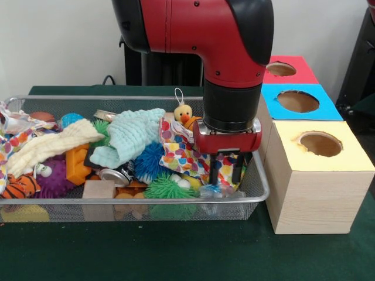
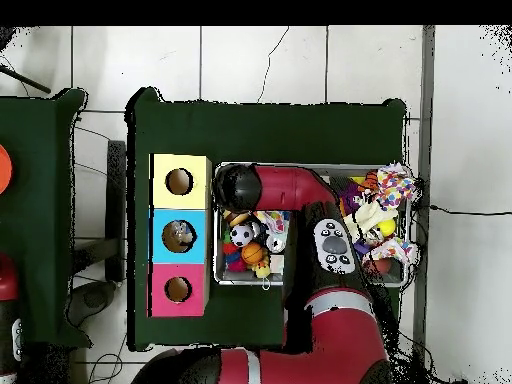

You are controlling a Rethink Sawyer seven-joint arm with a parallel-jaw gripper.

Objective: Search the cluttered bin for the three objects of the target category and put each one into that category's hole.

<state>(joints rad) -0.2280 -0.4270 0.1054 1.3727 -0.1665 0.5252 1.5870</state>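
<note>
Red-and-black robot gripper (image 1: pixel 227 167) is hanging open-fingered over the polka-dot cloth (image 1: pixel 181 155) at your silver wire-mesh bin's (image 1: pixel 258 186) end nearest the yellow-topped wooden box (image 1: pixel 316 175), while overhead the arm is hiding it above the bin (image 2: pixel 300 169), no printed bags clearly showing.

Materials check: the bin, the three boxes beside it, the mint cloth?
Bin: silver wire mesh with a rounded metal rim; you see through the walls. Boxes: pale unfinished wood by the visible grain, tops coloured yellow, blue and red, matte, possibly paper or paint. Mint cloth: soft waffle-textured fabric, probably knit or terry, draped and rumpled.
</note>
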